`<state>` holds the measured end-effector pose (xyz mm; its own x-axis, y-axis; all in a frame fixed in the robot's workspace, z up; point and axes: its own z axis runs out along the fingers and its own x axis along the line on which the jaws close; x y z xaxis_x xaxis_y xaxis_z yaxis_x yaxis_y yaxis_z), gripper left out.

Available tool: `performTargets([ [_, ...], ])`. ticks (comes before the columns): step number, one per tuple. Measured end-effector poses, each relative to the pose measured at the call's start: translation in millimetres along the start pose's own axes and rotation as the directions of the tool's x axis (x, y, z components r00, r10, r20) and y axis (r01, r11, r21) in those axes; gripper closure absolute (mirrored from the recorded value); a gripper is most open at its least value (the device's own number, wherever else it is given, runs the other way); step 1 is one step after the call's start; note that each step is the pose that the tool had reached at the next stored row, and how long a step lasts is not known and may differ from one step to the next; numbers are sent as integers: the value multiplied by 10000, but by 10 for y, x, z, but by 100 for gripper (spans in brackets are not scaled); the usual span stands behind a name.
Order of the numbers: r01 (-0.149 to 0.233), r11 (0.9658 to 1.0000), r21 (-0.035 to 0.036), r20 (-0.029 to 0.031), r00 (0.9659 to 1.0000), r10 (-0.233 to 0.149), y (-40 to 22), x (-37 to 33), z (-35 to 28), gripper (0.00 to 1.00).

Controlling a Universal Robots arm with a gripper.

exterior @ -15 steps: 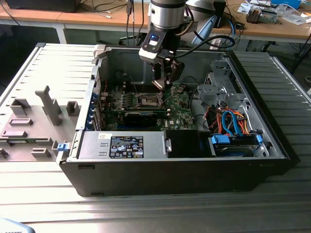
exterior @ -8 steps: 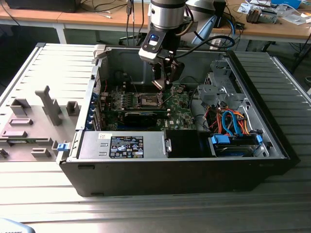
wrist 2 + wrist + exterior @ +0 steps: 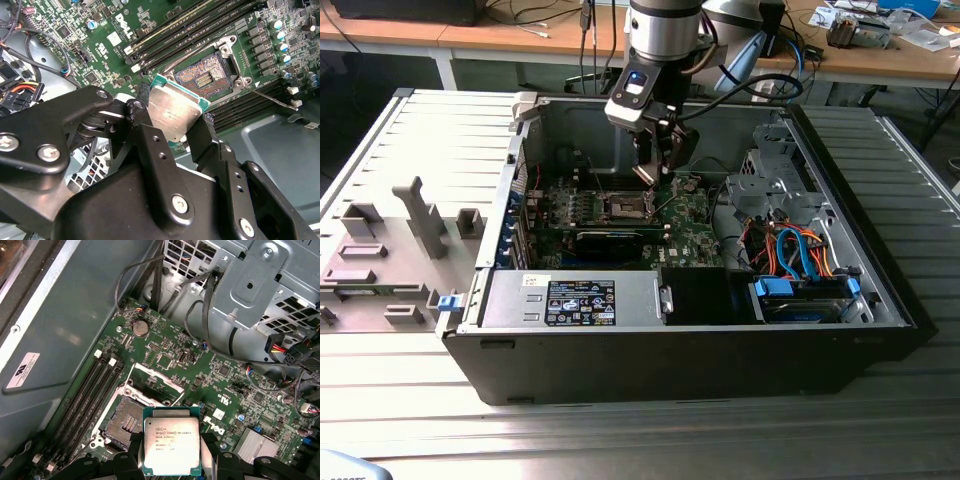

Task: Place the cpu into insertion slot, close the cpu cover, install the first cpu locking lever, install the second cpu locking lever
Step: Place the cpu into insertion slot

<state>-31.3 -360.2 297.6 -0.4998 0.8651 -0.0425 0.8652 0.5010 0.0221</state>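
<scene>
My gripper (image 3: 656, 172) hangs inside the open computer case, shut on the cpu (image 3: 175, 116), a flat square chip with a silver-grey top and green edge, pinched by two opposite sides. In both wrist views the cpu (image 3: 171, 445) floats above the green motherboard (image 3: 692, 236), close to but off to one side of the insertion slot (image 3: 206, 76). The slot (image 3: 124, 423) lies bare, its dark pin field exposed. The cpu cover (image 3: 159, 381) stands swung open at the slot's edge. A thin wire locking lever (image 3: 272, 97) sticks out beside the slot (image 3: 625, 207).
Case walls ring the board. A metal drive cage (image 3: 772, 180) and orange and blue cables (image 3: 798, 250) sit at the exterior view's right. A labelled power supply (image 3: 575, 300) lies along the near wall. Memory slots (image 3: 87, 395) flank the socket. A grey fixture panel (image 3: 390, 240) lies outside.
</scene>
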Motion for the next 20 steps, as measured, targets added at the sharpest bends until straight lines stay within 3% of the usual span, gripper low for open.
performTargets([
  [20, -191, 9998, 7, 4, 9998, 191, 0, 1, 11, 45],
])
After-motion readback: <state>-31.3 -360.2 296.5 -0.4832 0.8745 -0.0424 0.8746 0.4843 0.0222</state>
